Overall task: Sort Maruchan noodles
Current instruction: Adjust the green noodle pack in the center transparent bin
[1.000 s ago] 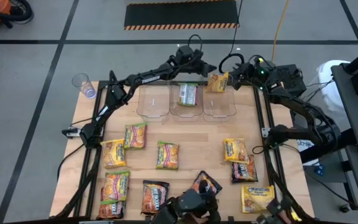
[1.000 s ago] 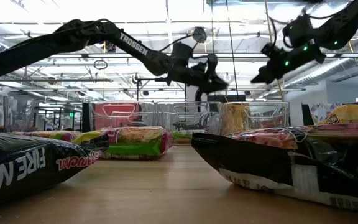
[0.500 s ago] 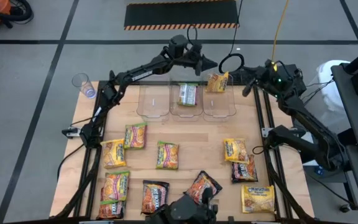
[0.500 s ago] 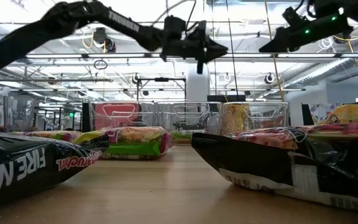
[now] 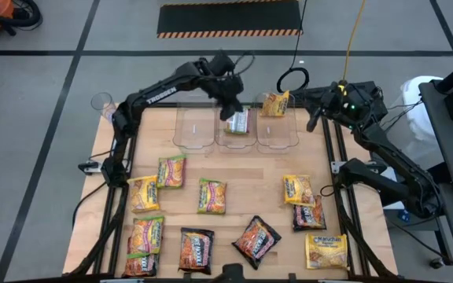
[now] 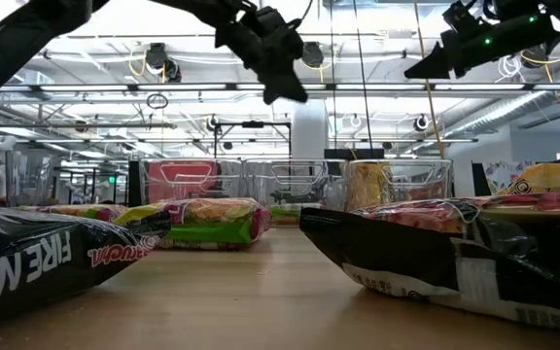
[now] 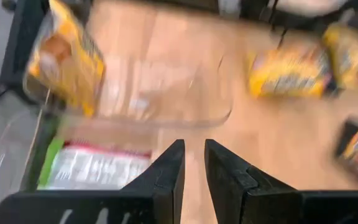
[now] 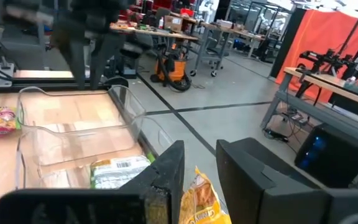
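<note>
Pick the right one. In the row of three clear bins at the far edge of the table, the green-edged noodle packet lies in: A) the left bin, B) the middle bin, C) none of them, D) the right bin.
B: the high view shows the green-edged packet lying inside the middle bin, with the left bin empty and a yellow packet at the right bin's far rim.

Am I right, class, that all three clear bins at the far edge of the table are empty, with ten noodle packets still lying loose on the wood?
Not quite. The high view shows a green-edged packet already lying in the middle bin, and a yellow packet propped at the far rim of the right bin. Only the left bin is empty. Ten packets do lie loose on the table.
</note>
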Controlling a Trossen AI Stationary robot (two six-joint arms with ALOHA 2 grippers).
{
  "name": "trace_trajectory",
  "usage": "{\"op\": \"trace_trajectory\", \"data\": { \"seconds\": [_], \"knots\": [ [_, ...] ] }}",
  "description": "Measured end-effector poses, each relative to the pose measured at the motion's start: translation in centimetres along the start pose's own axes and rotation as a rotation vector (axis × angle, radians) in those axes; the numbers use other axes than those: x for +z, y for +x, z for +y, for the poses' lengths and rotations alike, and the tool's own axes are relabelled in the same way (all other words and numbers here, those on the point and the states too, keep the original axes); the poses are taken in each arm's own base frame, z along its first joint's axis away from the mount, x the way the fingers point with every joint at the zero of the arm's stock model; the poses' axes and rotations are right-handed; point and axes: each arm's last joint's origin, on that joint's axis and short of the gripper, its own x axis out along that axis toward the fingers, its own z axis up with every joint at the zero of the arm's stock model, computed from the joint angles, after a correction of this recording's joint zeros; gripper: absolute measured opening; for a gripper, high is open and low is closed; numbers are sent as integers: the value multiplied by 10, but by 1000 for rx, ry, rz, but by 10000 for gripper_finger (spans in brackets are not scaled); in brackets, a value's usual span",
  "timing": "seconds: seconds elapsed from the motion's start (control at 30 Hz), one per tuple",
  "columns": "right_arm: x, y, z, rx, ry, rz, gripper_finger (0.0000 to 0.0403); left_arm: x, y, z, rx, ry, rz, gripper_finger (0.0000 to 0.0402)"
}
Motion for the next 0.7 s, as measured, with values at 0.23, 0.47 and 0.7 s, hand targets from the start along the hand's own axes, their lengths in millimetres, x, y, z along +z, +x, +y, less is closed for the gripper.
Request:
{"op": "trace_trajectory", "data": {
  "seconds": [0.23, 0.47, 0.7],
  "knots": [
    [0, 0, 0, 1, -21, -1, 89, -7, 17, -17, 48, 143, 157, 67],
    [0, 0, 0, 1, -30, -1, 89, -8, 29, -27, 129, 240, 216, 67],
    [0, 0, 0, 1, -52, -1, 89, -39, 60, -24, 110, 215, 322, 67]
  ]
}}
